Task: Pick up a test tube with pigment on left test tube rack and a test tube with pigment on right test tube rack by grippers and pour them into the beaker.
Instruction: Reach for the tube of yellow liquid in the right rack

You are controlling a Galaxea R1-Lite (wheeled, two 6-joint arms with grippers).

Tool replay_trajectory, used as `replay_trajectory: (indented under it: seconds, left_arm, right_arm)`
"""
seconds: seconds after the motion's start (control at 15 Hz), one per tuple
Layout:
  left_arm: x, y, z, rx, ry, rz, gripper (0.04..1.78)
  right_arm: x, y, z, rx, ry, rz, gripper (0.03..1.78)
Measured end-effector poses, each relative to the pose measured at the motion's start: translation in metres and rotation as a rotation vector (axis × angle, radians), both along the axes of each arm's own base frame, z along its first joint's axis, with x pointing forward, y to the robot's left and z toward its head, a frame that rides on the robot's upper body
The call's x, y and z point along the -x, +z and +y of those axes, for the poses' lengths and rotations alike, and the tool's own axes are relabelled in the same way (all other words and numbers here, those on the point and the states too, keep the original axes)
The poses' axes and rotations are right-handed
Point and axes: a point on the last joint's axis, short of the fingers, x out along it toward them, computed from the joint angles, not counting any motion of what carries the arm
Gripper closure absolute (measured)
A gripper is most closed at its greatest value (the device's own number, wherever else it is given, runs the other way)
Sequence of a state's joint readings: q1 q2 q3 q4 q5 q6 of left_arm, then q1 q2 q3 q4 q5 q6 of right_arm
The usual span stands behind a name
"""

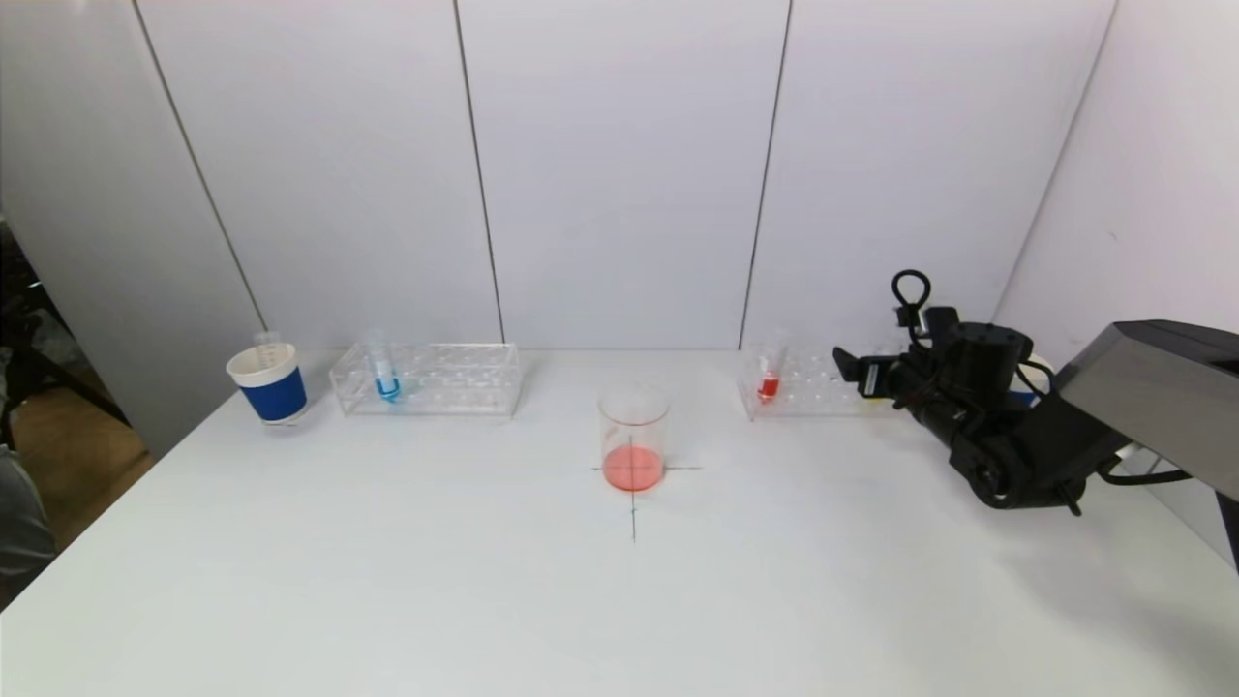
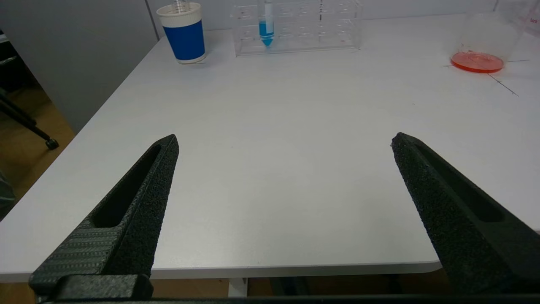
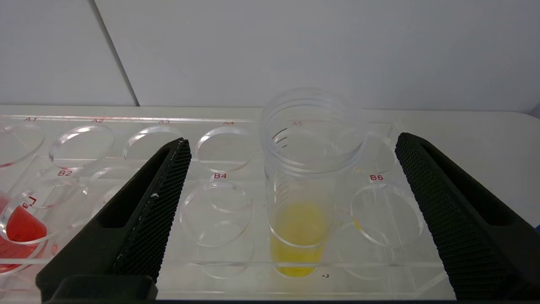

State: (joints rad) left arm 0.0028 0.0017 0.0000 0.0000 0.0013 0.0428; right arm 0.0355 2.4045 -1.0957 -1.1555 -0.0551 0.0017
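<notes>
A laboratory-style test bench is shown. A plain white table (image 1: 387, 581) is enclosed by bare white wall panels (image 1: 619, 174). Two clear acrylic test tube racks (image 1: 426, 379) (image 1: 808, 384) with labelled holes are set along the back, holding tubes of blue pigment (image 1: 385, 373), red pigment (image 1: 769, 378) and yellow pigment (image 3: 300, 202). A glass beaker (image 1: 633, 438) is placed on a drawn cross mark (image 1: 634, 513).
</notes>
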Motion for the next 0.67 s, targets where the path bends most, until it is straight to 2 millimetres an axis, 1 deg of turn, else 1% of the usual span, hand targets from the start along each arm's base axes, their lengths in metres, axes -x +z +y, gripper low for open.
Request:
replay_trajectory:
  seconds: [0.67]
  left_arm:
    - [0.0000, 0.0000, 0.0000, 0.000, 0.000, 0.000, 0.06]
  right_arm:
    - [-0.0019, 0.0001, -0.0011, 0.001, -0.010, -0.004, 0.05]
